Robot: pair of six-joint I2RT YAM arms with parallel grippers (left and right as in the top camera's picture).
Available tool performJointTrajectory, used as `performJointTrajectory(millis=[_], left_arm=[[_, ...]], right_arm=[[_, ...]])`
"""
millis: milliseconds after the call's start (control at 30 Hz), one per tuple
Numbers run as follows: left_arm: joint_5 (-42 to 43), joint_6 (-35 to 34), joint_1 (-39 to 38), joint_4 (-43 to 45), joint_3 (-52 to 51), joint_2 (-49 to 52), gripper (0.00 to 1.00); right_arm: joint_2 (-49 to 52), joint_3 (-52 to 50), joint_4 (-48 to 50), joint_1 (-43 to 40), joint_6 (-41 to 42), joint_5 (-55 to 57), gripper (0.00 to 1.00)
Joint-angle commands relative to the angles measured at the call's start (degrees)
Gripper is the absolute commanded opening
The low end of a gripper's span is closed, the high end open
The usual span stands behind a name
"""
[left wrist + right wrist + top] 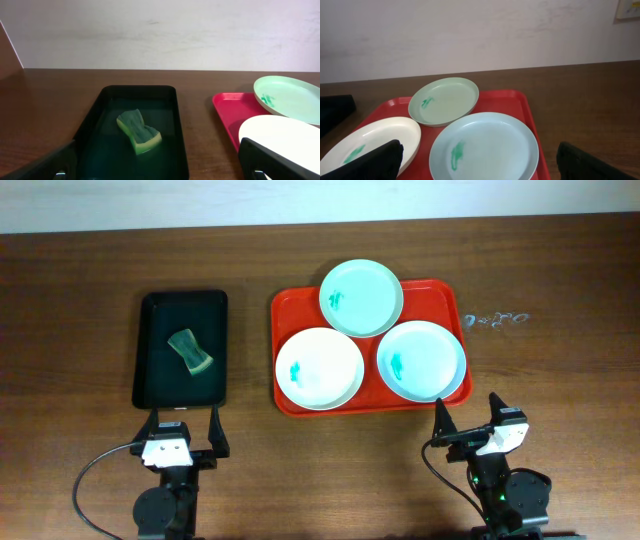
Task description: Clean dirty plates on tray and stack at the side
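The red tray (444, 300) holds three plates, each with a teal smear: a white plate (319, 367) front left, a mint green plate (361, 297) at the back resting on the tray rim, and a pale blue plate (422, 360) front right. They show also in the right wrist view: white (367, 142), mint (444, 101), blue (484, 147). My left gripper (183, 423) is open and empty in front of the black tray. My right gripper (468, 415) is open and empty in front of the red tray (522, 100).
A black tray (155, 360) at the left holds a green and yellow sponge (190, 351), seen also in the left wrist view (138, 131). Pale blue scribbled marks are on the table right of the red tray.
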Motion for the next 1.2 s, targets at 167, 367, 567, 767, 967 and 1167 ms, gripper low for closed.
performJointTrajectory(millis=[167, 367, 567, 767, 967, 1167], left_arm=[[0.61, 0.92, -0.26, -0.04, -0.31, 0.0, 0.99], [0.61, 0.9, -0.26, -0.04, -0.31, 0.0, 0.99], [0.61, 0.92, -0.26, -0.04, -0.31, 0.0, 0.99], [0.61, 0.9, -0.26, -0.04, -0.31, 0.0, 0.99], [0.61, 0.92, -0.26, -0.04, -0.31, 0.0, 0.99], [0.61, 0.9, -0.26, -0.04, -0.31, 0.0, 0.99]], right_arm=[[-0.22, -0.46, -0.04, 0.52, 0.04, 0.48, 0.99], [-0.22, -0.46, -0.04, 0.52, 0.04, 0.48, 0.99], [-0.22, -0.46, -0.04, 0.52, 0.04, 0.48, 0.98], [-0.22, -0.46, -0.04, 0.52, 0.04, 0.48, 0.99], [-0.22, -0.46, -0.04, 0.52, 0.04, 0.48, 0.99], [-0.22, -0.46, -0.04, 0.52, 0.04, 0.48, 0.99]])
